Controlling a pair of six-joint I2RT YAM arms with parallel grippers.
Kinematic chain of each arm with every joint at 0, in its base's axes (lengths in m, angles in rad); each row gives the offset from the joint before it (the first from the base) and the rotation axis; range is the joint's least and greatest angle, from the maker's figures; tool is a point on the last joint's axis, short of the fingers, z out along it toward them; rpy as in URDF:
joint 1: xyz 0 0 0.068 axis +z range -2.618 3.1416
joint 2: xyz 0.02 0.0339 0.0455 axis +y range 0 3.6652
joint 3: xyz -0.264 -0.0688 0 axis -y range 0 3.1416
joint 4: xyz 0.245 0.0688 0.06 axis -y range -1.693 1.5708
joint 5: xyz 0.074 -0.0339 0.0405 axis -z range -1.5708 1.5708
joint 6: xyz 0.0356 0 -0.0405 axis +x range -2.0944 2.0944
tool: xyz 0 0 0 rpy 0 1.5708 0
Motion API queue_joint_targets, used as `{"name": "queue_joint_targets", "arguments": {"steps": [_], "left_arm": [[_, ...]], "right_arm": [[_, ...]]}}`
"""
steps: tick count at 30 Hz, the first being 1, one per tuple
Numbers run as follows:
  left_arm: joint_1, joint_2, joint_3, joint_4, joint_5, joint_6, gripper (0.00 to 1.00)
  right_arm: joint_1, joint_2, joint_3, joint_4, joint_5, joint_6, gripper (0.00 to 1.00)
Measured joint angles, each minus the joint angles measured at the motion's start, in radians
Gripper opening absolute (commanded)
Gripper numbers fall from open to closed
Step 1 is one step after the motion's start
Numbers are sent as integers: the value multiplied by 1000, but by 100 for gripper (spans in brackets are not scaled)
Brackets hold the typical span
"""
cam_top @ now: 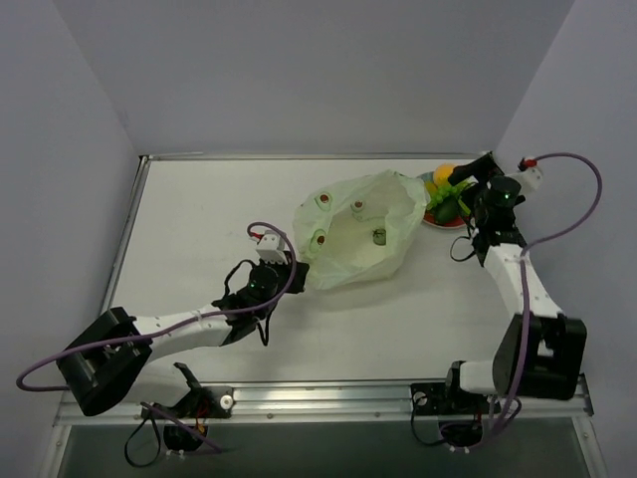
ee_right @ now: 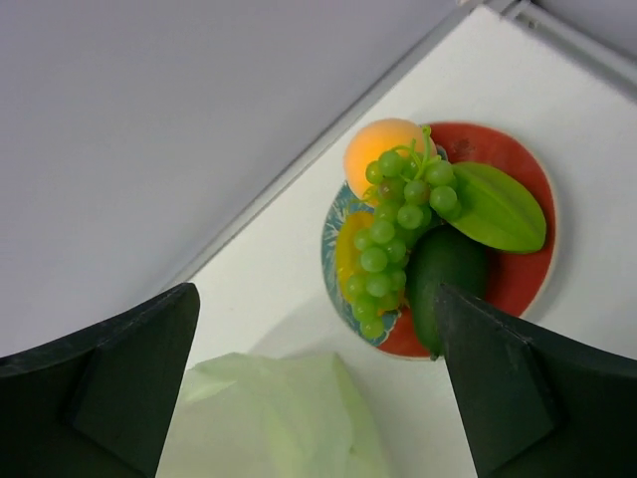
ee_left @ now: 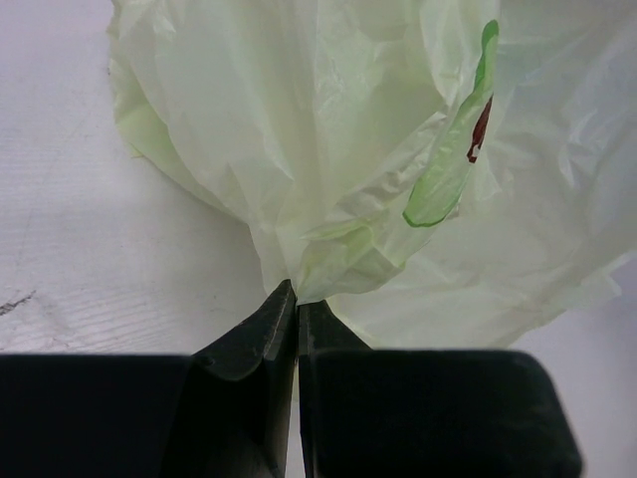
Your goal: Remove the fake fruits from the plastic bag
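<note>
The pale green plastic bag (cam_top: 358,227) lies crumpled at the table's middle, its mouth toward the right. My left gripper (cam_top: 297,271) is shut on the bag's near-left corner, as the left wrist view shows (ee_left: 297,309), with bag film (ee_left: 378,149) bunched above the jaws. The fake fruits lie on a red-and-teal plate (ee_right: 528,289): an orange one (ee_right: 383,144), green grapes (ee_right: 393,224), a lime-green piece (ee_right: 498,204), a dark green one (ee_right: 448,274) and a yellow one (ee_right: 348,254). My right gripper (ee_right: 317,299) is open and empty above the plate's edge and the bag's tip (ee_right: 269,418). I cannot tell what is inside the bag.
The plate (cam_top: 450,223) sits at the far right, close to the back wall and the table's raised rim (cam_top: 299,156). Small red-and-green marks (cam_top: 323,200) show on the bag. Grey walls enclose the table on three sides.
</note>
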Motion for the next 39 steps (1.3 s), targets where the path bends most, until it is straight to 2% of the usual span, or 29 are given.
{"name": "queue_joint_targets", "arguments": {"steps": [6, 10, 16, 18, 21, 22, 24, 25, 26, 27, 29, 39], "left_arm": [[-47, 6, 8, 2, -13, 2, 2], [-146, 6, 39, -14, -67, 5, 2], [-295, 8, 102, -39, -123, 8, 3], [-318, 8, 104, -48, -134, 6, 7], [-346, 9, 104, -77, -143, 3, 25], [-358, 9, 106, -89, -146, 1, 42], [-378, 8, 117, -119, -146, 7, 56], [-394, 3, 129, -145, -145, 10, 79], [-403, -2, 138, -163, -146, 16, 90], [-413, -14, 155, -199, -146, 25, 97], [-430, -64, 196, -277, -145, 46, 94], [-435, -322, 511, -704, -116, 180, 94]], "right_arm": [[60, -531, -257, -66, 122, 16, 100], [61, -810, -330, -177, 149, 17, 100], [61, -990, -356, -366, 132, 3, 100], [61, -1031, -363, -437, 127, 2, 100], [61, -1117, -362, -518, 120, -2, 100], [61, -1142, -362, -536, 119, -2, 100], [61, -1176, -357, -570, 119, -6, 100], [61, -1186, -353, -588, 119, -8, 100], [61, -1193, -348, -603, 119, -10, 100], [61, -1197, -343, -618, 119, -12, 100], [61, -1207, -332, -644, 119, -16, 100], [61, -1301, -327, -716, 102, -28, 98]]}}
